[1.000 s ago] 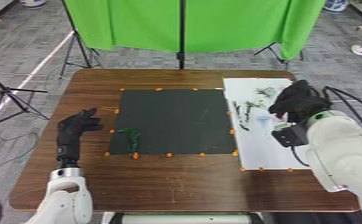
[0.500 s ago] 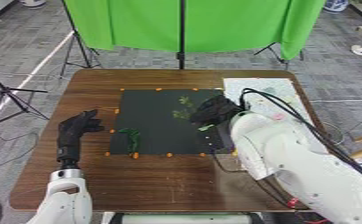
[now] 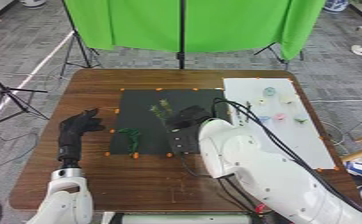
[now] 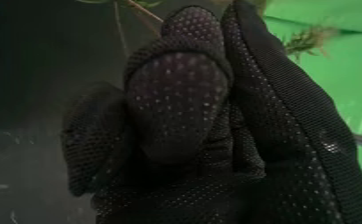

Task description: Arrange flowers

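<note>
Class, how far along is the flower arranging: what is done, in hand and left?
Done: little, it seems; a green bundle lies on the black mat, though I can't tell whether it was arranged there. In hand: leafy sprigs, held by the right hand over the mat. Left: the pink flower and others on the white sheet probably await placing.

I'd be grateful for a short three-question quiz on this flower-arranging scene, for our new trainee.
1. True or false: the right robot hand holds greenery over the black mat.
2. The pink flower lies on: (a) the black mat; (b) the white sheet; (c) the bare wood.
3. Complete: the left robot hand is to the ___ of the black mat.
Key: 1. true; 2. b; 3. left
</note>
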### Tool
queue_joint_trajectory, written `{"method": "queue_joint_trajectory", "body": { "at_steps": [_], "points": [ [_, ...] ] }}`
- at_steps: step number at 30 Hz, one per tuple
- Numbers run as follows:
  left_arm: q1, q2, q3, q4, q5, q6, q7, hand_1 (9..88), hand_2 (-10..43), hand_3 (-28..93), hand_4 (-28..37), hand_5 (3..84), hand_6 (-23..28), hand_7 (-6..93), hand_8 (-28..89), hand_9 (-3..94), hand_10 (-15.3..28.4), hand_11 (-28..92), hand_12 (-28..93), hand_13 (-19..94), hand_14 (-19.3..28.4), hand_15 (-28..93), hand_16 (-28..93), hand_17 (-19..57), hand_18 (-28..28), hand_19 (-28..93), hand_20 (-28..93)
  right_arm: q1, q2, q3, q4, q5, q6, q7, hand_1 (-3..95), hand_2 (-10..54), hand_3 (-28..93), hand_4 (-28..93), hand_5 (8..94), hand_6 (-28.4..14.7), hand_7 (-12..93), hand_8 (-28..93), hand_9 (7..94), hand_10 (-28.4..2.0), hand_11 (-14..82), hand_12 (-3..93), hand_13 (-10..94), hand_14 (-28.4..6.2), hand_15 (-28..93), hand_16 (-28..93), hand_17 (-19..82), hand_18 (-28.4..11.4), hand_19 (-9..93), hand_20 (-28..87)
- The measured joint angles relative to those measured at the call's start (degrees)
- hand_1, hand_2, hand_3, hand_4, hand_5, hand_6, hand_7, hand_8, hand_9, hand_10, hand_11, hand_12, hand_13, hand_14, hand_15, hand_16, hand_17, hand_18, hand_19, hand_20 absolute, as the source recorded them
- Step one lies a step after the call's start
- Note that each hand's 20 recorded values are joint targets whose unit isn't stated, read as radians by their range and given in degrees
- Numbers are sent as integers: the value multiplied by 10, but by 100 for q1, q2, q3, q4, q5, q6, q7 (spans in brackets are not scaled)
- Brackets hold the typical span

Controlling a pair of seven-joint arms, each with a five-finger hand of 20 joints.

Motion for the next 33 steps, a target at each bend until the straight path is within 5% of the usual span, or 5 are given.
{"method": "queue_joint_trajectory", "body": {
  "at_steps": [25,27,29,30,33],
  "points": [
    [-53,3,42,19,26,-7,-5,307,24,578,-200,630,80,84,-46,643,169,230,141,615,209,400,-27,188,239,623,208,-69,-47,-376,400,-739,-16,130,672,-95,427,-158,648,-35,547,165,937,-92,281,264,937,0,560,134,774,-53,727,498],
    [-56,8,49,19,29,-7,-5,307,23,579,-200,630,79,84,-46,643,169,230,141,615,209,399,-28,188,239,623,208,-68,-46,-389,408,-743,-15,135,681,-95,372,-140,641,-36,555,159,937,-92,281,263,937,0,560,136,774,-53,729,494],
    [-57,8,51,19,33,-7,-5,307,23,578,-201,630,79,85,-46,643,169,230,141,614,208,400,-27,188,239,623,208,-68,-46,-402,416,-743,-12,136,850,-95,-165,251,634,-37,562,159,937,-95,288,255,937,1,560,135,773,-55,730,493],
    [-58,8,51,19,36,-7,-5,307,23,578,-201,629,79,85,-46,643,169,230,140,614,209,400,-27,189,238,622,208,-68,-48,-406,422,-742,-12,136,876,-95,-254,314,633,-37,560,158,937,-95,285,257,937,0,558,136,772,-53,730,492],
    [-59,8,52,19,45,-8,-5,308,22,578,-199,629,80,84,-46,643,168,231,141,613,209,400,-27,188,238,622,208,-66,-53,-413,436,-714,-12,124,876,-95,-282,331,629,-39,558,157,935,-98,286,256,937,-1,554,137,772,-53,730,491]
  ]
}}
